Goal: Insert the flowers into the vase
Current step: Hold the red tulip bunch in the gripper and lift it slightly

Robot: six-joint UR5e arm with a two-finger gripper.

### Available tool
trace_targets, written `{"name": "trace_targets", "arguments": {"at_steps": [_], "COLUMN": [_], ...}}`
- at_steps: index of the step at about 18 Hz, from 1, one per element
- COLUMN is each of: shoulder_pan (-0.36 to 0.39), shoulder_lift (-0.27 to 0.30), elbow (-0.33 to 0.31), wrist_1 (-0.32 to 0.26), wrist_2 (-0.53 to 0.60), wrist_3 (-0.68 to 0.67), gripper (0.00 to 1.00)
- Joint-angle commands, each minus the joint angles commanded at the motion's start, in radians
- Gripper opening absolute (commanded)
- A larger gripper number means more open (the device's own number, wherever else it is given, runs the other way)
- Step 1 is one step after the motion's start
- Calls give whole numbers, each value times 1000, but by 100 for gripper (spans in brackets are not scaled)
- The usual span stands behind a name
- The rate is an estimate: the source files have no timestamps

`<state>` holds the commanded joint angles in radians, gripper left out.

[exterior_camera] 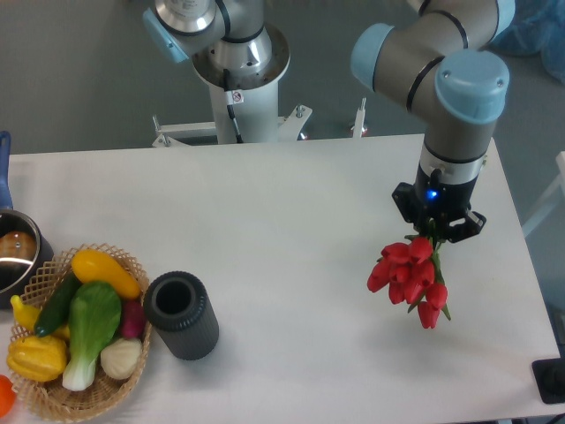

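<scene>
- Woven wicker basket (pixel 40 399) sits at the lower left corner of the surface, nearest the camera, and it is full of toy vegetables: a long yellow squash (pixel 104 272) across the top, a dark green cucumber (pixel 58 304), a leafy green bok choy (pixel 88 329) with a white stalk, a yellow pepper (pixel 37 355), a white bulb (pixel 121 358) and a dark red piece (pixel 132 318) at the right rim.
- Just beside the basket's right edge stands the vase (pixel 182 315), a dark grey ribbed cylinder, upright, with its round mouth open to the camera and nothing showing inside.
- At the far left edge a metal pot (pixel 16 256) shows partly, with a blue handle (pixel 4 172) rising above it; something brownish lies in it, too cut off to name.
- A small orange thing (pixel 3 395) peeks in at the bottom left corner.
- Well apart from the vase, on the right side, the flowers (pixel 410 274) hang above the surface: red tulip buds pointing down and toward the camera, green stems running up into the tool (pixel 435 231).
- The tool's fingers are closed around the stems, pinching the bunch; a blue light glows on the wrist above.
- The white surface (pixel 291 221) spans the view, and the arm's base (pixel 237 66) is mounted behind its far edge.
- Grey floor lies beyond, with a bit of blue cloth (pixel 538 35) at the upper right.
</scene>
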<state>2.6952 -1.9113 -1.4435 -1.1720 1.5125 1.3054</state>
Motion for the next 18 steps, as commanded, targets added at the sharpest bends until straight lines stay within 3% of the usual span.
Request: {"name": "trace_targets", "arguments": {"at_steps": [18], "shoulder_pan": [-3], "shoulder_lift": [3], "elbow": [-26], "wrist_1": [14], "wrist_2": [-72], "wrist_3": [-63], "gripper": [0]}}
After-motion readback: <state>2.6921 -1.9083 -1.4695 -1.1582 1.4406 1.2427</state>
